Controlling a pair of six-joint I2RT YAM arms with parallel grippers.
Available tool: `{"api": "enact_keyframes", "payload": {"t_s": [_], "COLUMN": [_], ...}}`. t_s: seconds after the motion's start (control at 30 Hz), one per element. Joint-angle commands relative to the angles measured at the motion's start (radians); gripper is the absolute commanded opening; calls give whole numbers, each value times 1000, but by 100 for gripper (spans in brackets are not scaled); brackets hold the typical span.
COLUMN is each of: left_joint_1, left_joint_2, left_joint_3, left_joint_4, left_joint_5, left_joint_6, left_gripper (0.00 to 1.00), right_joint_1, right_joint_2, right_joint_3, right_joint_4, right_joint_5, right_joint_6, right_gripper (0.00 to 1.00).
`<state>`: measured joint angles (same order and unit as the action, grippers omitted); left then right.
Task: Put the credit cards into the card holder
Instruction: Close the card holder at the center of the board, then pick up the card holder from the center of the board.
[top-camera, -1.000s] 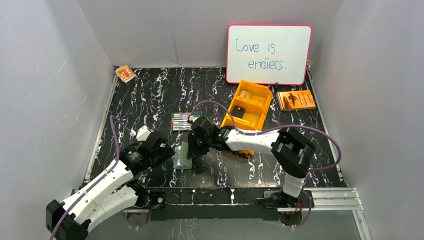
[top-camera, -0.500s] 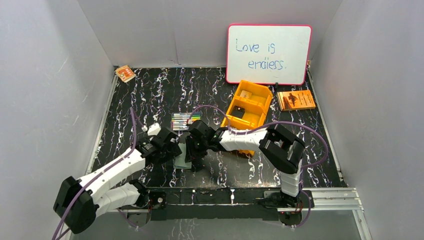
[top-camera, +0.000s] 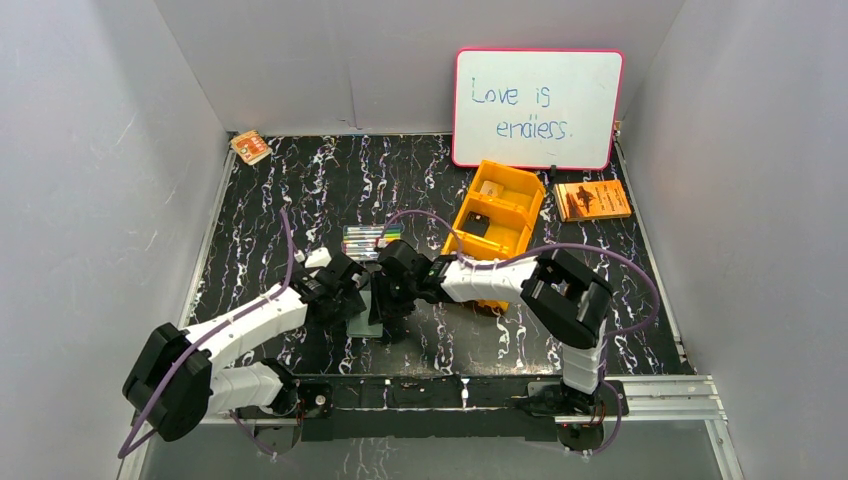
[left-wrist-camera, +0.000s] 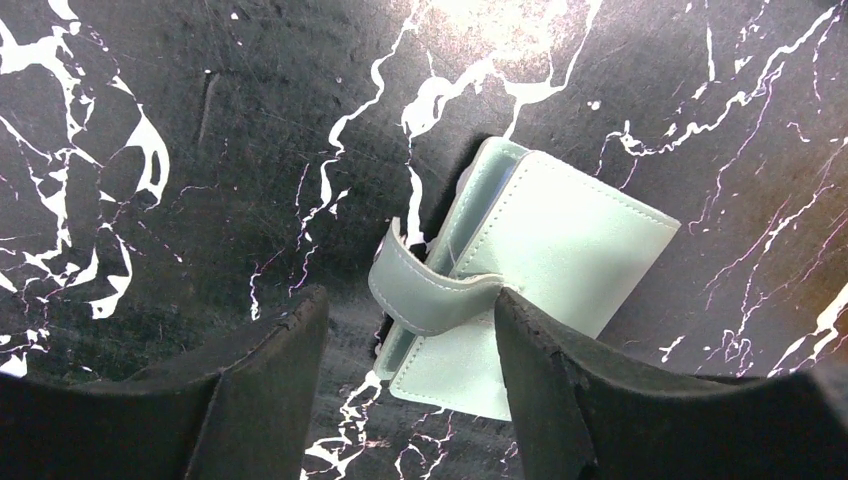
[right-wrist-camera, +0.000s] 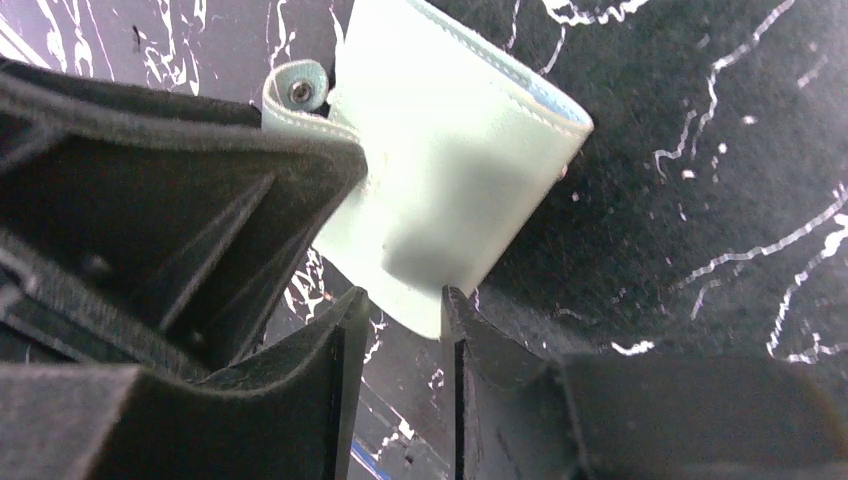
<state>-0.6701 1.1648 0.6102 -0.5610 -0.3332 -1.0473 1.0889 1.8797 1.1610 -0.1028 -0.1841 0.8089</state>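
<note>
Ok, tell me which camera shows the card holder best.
Left wrist: the card holder lies almost whole and in sharp focus there. The right wrist view cuts it off at the top and blurs part of it. The top view shows only a sliver between the left gripper and the right gripper.

Black, white-veined bench (top-camera: 300, 190): pale green card holder (left-wrist-camera: 560, 270) near the front, a row of markers (top-camera: 368, 240) just behind it, an orange bin (top-camera: 530, 205) right of centre, an orange booklet (top-camera: 592, 200) beyond that, a small packet (top-camera: 250, 147) far left, a whiteboard (top-camera: 535, 108) at the back
</note>
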Motion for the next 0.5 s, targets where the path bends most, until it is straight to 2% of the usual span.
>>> {"api": "enact_keyframes", "payload": {"t_s": [0.0, 0.23, 0.47], "left_joint_1": [6, 8, 8], "left_joint_2": [13, 16, 11], "left_joint_3": [-26, -64, -111], "left_joint_4": [-11, -16, -24], "left_joint_5": [-28, -38, -57], "left_joint_6": [-4, -37, -83], "left_gripper": [58, 51, 44], "right_joint_1": [3, -1, -11], "right_joint_2": [-103, -199, -208], "right_joint_3": [-38, -145, -216], "right_joint_4": [9, 41, 151], "right_joint_5": [31, 81, 46], "right_joint_6": [9, 51, 116], "right_gripper": [43, 52, 62]}}
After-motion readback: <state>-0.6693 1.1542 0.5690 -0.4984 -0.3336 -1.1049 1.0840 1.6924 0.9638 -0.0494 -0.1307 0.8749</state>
